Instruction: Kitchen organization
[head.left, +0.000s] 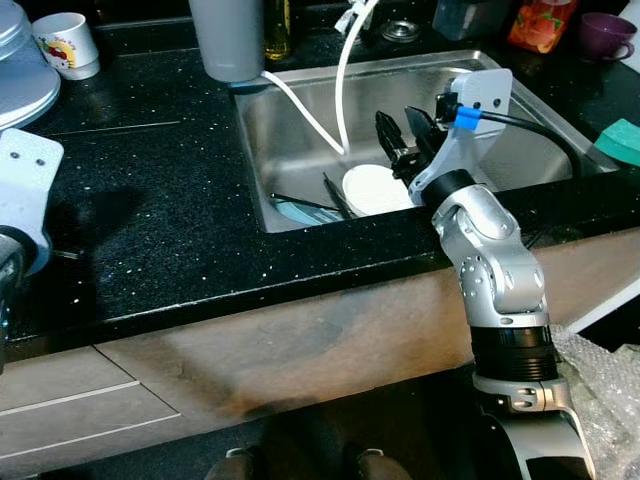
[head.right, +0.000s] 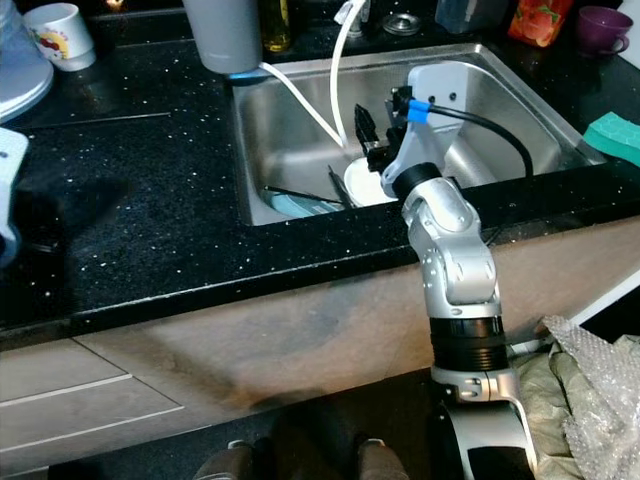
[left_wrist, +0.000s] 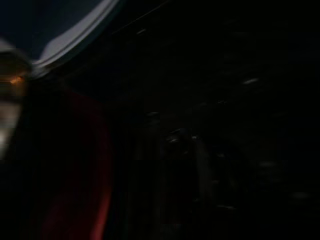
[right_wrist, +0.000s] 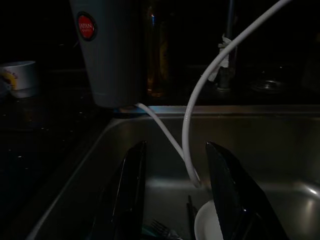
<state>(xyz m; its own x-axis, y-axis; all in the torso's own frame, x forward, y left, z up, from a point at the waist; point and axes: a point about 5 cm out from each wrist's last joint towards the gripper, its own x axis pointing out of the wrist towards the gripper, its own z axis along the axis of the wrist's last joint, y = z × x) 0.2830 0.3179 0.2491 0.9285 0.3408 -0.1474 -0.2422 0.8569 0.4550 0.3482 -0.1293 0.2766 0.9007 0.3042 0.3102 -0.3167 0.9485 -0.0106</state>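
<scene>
A white plate (head.left: 375, 187) lies on the floor of the steel sink (head.left: 290, 130), toward its front wall, partly over a blue dish (head.left: 295, 211) that sits nearer the front left corner of the basin. Dark utensils (head.left: 335, 195) lie across these dishes, and the right wrist view shows fork tines (right_wrist: 162, 229) among them. Two white hoses (head.left: 345, 90) drop from the back of the sink into the basin and end just behind the plate.

The right end effector (head.left: 408, 140) is held over the sink, well above the plate, its two black fingers (right_wrist: 230, 190) spread apart with nothing between them; in the right wrist view the hoses run down between the fingers further back. The silver right arm rises over the front edge of the bench (head.left: 150, 230), a black speckled top.

At the back left corner of the sink a tall grey container (head.left: 228, 38) with a red round label stands on the bench, and a bottle of yellow liquid (head.left: 277, 28) stands just beside it. A white mug (head.left: 66, 44) with a printed picture sits toward the bench's back left corner, next to a stack of pale plates. To the right of the sink, at the back, are an orange packet (head.left: 541, 22) and a purple cup (head.left: 606, 35); a green sponge (head.left: 622, 140) lies at the sink's right edge.

The left end effector is at the left edge of the head views over the bench; whether it is released or clenched I cannot tell, and the left wrist view is nearly black. Crumpled clear plastic (head.right: 590, 390) lies on the floor by the right arm's base.
</scene>
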